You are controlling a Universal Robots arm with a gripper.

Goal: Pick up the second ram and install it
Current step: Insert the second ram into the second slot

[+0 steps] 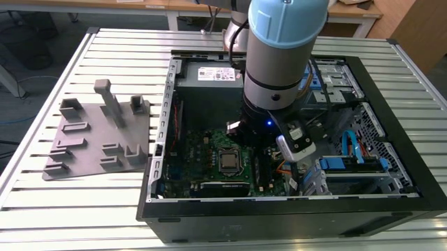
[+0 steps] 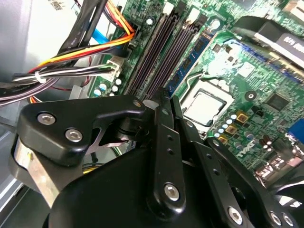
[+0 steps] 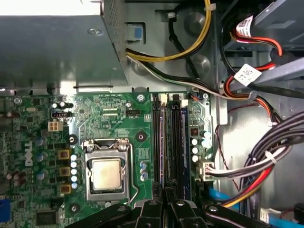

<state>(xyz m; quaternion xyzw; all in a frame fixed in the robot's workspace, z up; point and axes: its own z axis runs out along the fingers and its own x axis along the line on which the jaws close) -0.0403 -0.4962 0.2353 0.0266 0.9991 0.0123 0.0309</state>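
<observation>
My gripper (image 3: 168, 205) is down inside the open computer case (image 1: 391, 201), at the memory slots of the green motherboard (image 3: 109, 118). The second ram (image 3: 165, 142), a thin bluish strip seen edge-on, stands in the slot nearest the processor socket (image 3: 107, 173). It runs straight out from between my fingertips. In the second wrist view the gripper (image 2: 169, 97) has its two black fingers drawn close together just above the dark slots (image 2: 152, 52). The gripper looks shut on the strip's top edge. Another bluish strip (image 3: 186, 152) stands in the outer slot.
The grey fixture tray (image 1: 98, 136) with upright posts lies on the slatted table at the exterior view's left. Bundled cables (image 3: 266, 161) run beside the slots. The power supply box (image 3: 57, 52) and drive cage (image 1: 349, 167) crowd the case.
</observation>
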